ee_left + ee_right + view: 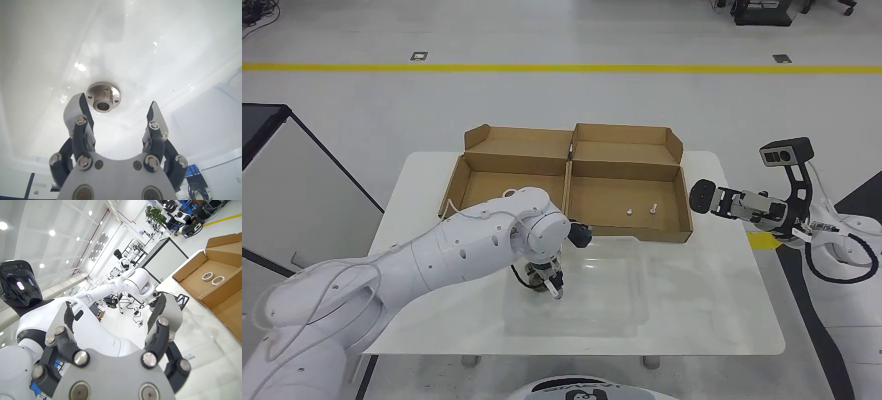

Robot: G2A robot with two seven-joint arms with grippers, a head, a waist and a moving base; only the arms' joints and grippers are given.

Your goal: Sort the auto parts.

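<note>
Flanged metal hub (103, 98), flange down and collar up, on the glossy floor of a clear tray (642, 305) at the near edge of the worktop (722, 320). The left pincer (117, 101) hangs over it with jaws apart and holding nothing. The hub lies off-centre in the gap, close against one finger (85, 108). The right pincer (113, 302) is also spread and empty, held in the air off the worktop's right side. Behind the tray stand two open cardboard boxes (627, 195); one holds two small parts (640, 210), the other two white rings (211, 278).

Handling, as judged: the hub looks solid, rigid and heavy for its size, with smooth machined faces likely to slip on the pads and skate on the tray floor. The best hold is across the raised collar (the thin flange rim offers less purchase), after centring the jaws so both pads meet it together.
</note>
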